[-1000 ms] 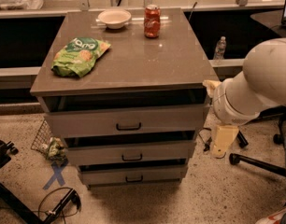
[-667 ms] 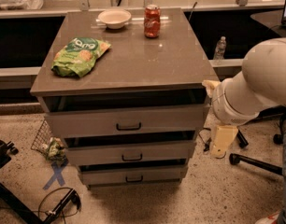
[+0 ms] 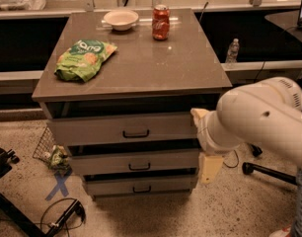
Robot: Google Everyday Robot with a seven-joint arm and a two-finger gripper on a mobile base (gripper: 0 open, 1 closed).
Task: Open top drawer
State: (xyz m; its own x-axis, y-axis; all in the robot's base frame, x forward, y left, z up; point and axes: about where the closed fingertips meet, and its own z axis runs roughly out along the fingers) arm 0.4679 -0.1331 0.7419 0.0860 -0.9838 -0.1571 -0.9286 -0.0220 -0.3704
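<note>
We judge the top drawer already ajar, so the end effector, wide open, hangs at its four o'clock, off the handle.

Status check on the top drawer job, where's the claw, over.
Claw by the right end of the top drawer, off its handle. Drawer out a little, dark gap above its front. Chip bag, bowl, can on countertop, not blocking.

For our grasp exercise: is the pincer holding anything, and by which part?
Nothing: the pincer is at the top drawer's right end, off its handle.
</note>
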